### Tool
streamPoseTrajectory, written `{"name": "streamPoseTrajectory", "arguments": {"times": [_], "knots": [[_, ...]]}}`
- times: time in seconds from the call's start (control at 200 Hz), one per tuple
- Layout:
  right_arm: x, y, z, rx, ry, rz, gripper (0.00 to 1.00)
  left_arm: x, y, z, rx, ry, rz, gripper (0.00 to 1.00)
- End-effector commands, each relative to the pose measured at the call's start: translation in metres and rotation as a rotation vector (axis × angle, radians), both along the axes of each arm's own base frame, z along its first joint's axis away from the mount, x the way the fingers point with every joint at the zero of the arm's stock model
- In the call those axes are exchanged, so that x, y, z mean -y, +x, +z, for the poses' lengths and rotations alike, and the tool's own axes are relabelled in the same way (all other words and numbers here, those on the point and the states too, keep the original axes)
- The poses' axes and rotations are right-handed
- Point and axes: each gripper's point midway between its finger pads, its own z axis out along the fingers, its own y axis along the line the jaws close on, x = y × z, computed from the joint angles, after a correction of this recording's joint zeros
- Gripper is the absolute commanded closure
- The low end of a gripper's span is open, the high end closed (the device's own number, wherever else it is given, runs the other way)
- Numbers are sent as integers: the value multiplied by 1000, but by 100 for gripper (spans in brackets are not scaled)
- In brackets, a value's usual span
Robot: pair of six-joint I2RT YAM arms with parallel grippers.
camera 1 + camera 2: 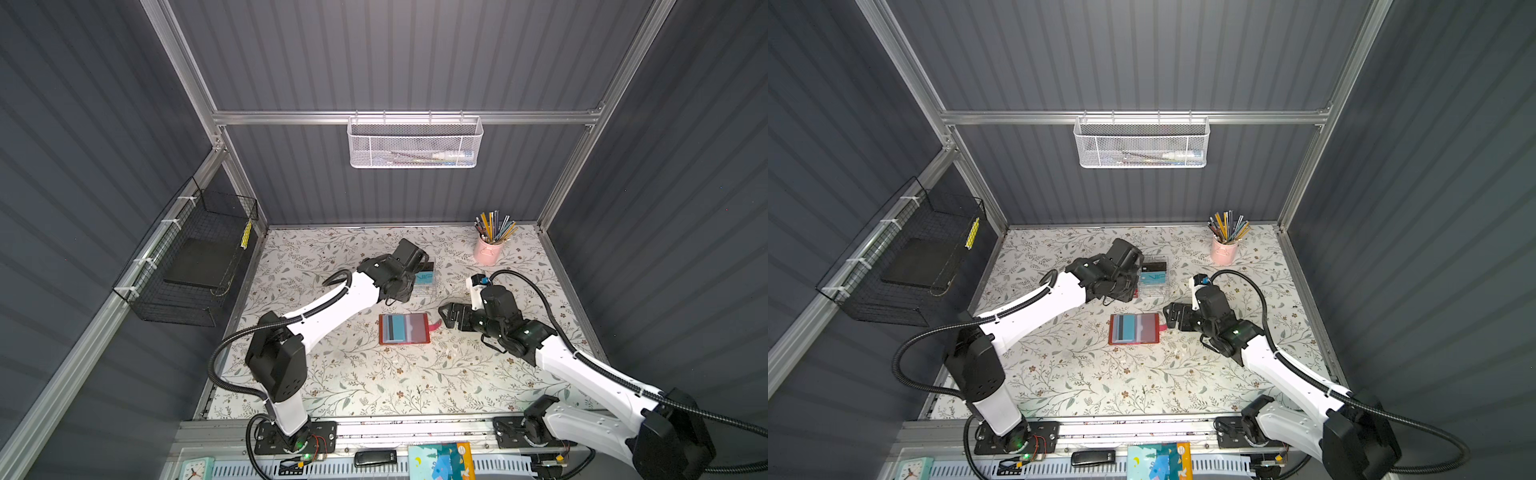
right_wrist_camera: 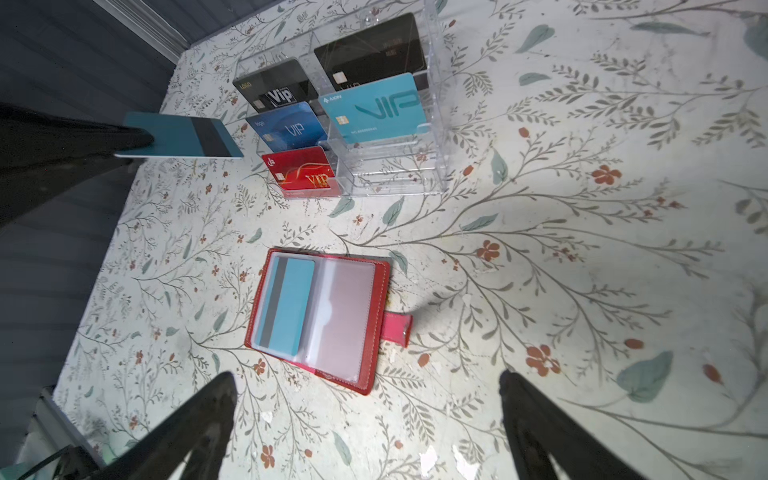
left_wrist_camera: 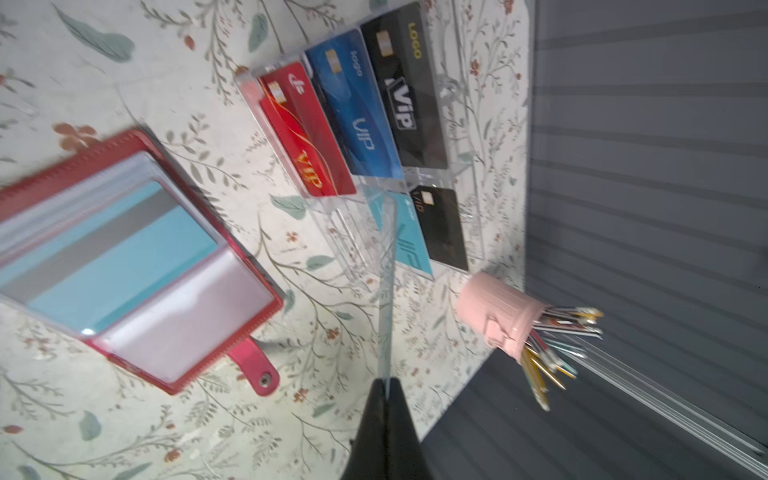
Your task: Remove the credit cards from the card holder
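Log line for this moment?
left claw: shut on teal plastic card | right claw: open, empty | red booklet wallet: open, one light-blue card inside

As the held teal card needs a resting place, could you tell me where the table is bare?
The widest bare table lies between the red card holder and the arm bases. It is crowded around the clear acrylic rack, where the left pincer holds the teal card, and beside the open right pincer.

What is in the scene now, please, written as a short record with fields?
wallet: open, flat on the table
card in wallet: one, light blue; facing sleeve empty
left jaws: shut on a teal card, near the clear rack
right jaws: open, empty, near the wallet's strap
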Motion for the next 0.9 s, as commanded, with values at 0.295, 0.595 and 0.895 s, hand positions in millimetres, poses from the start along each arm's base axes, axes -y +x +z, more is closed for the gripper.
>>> {"name": "streamPoseTrajectory", "arguments": {"times": [0.295, 0.595, 0.895], "knots": [[-7, 29, 52, 17, 283, -14, 1, 48, 15, 35, 219, -157, -270, 100], [3, 38, 97, 35, 440, -45, 5, 78, 10, 49, 716, -343, -525, 100], [19, 64, 77, -21, 466, -156, 16, 99, 2, 50, 847, -525, -623, 100]]}}
